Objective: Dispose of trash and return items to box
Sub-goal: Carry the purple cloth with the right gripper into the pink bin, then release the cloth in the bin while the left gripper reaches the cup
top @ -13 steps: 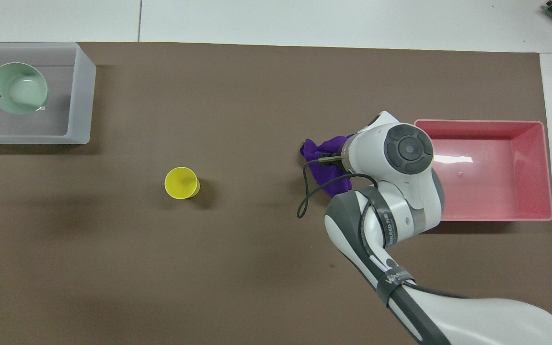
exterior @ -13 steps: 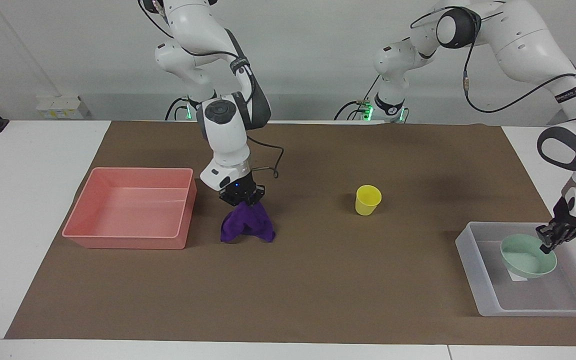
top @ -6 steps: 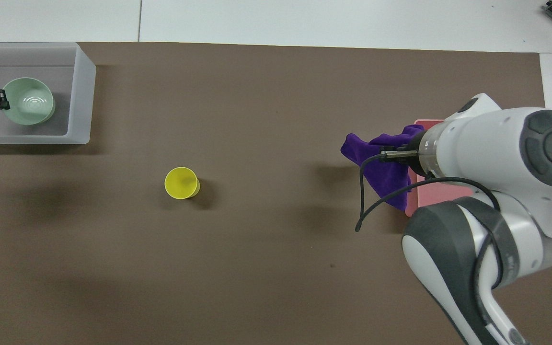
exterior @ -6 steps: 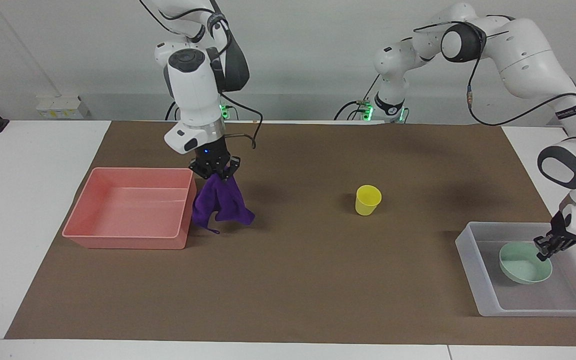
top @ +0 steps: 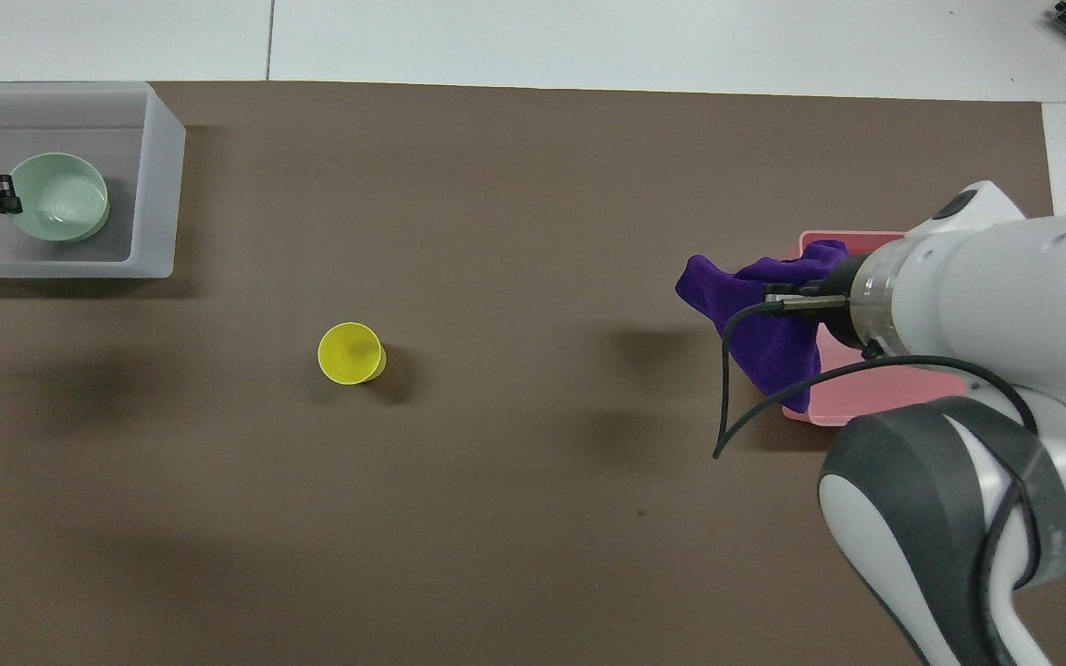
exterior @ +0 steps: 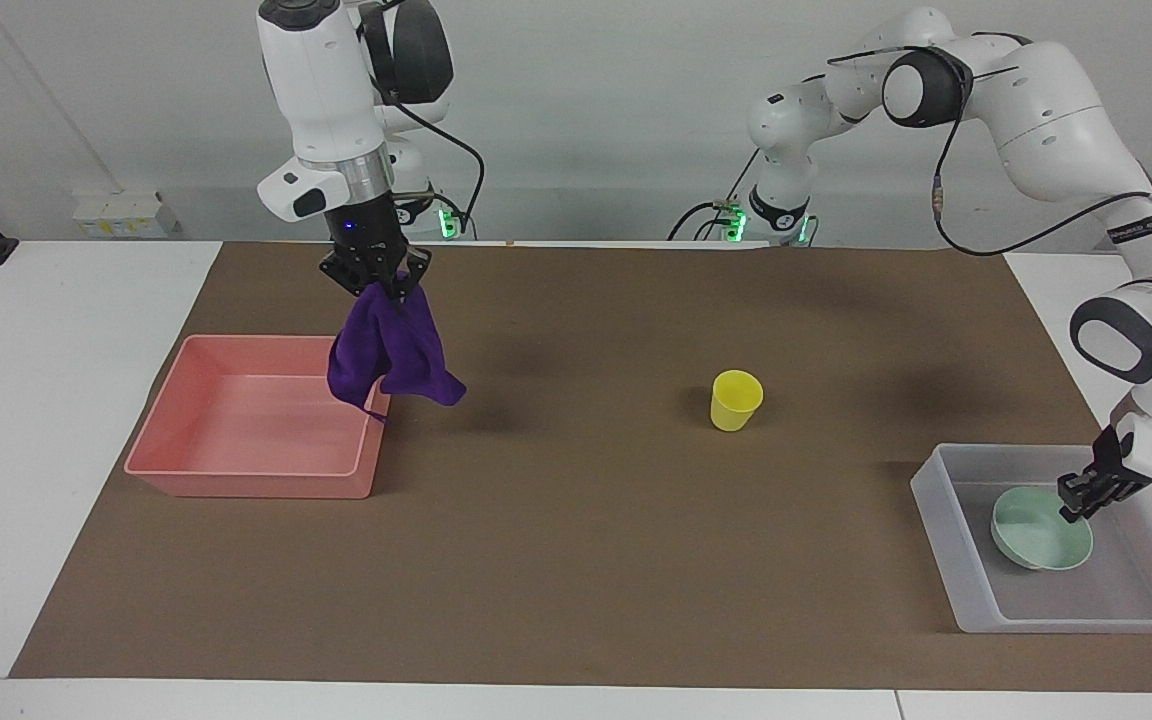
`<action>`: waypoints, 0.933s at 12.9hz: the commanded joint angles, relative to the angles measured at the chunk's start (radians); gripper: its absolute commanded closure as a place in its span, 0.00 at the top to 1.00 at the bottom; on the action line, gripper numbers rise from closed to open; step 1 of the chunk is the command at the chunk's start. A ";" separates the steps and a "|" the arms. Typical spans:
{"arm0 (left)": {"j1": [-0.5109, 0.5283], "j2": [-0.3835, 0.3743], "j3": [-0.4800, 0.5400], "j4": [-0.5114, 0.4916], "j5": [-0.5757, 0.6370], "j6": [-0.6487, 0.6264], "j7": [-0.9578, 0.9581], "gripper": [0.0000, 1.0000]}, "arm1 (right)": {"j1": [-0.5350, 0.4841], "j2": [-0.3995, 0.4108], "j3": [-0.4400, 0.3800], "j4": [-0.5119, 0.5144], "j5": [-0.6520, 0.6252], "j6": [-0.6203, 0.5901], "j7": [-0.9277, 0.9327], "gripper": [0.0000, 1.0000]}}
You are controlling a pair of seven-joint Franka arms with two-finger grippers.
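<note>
If you let your right gripper [exterior: 376,283], clamped on the cloth [exterior: 388,350], release now, the cloth may drape over the pink bin's [exterior: 236,470] wall, while your left gripper [exterior: 1086,497] opens at the rim of the bowl [exterior: 1036,530] in the tray [exterior: 946,530].

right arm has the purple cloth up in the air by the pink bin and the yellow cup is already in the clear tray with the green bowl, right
Not quite. The cup is not in the tray; it stands on the brown mat mid-table, as the facing view shows. Only the bowl is in the tray, with the left tool at its rim. The rest holds: the right tool has the cloth hanging in the air by the pink bin.
</note>
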State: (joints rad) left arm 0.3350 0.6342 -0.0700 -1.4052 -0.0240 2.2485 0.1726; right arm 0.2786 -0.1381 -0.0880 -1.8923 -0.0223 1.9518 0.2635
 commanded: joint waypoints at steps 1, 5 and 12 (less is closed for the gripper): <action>-0.004 -0.007 -0.005 0.014 0.035 -0.024 0.033 1.00 | -0.102 -0.015 0.010 -0.005 -0.013 -0.028 -0.107 0.00; -0.054 -0.137 -0.011 -0.050 0.055 -0.047 0.104 1.00 | -0.271 -0.009 0.010 -0.063 -0.011 -0.001 -0.343 0.00; -0.243 -0.477 -0.013 -0.427 0.055 -0.072 -0.005 1.00 | -0.351 0.097 0.010 -0.197 -0.011 0.177 -0.386 0.00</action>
State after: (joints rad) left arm 0.1635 0.2778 -0.0983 -1.6693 0.0155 2.1735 0.2399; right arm -0.0470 -0.0583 -0.0922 -2.0415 -0.0230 2.0633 -0.1080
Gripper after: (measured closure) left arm 0.000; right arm 0.943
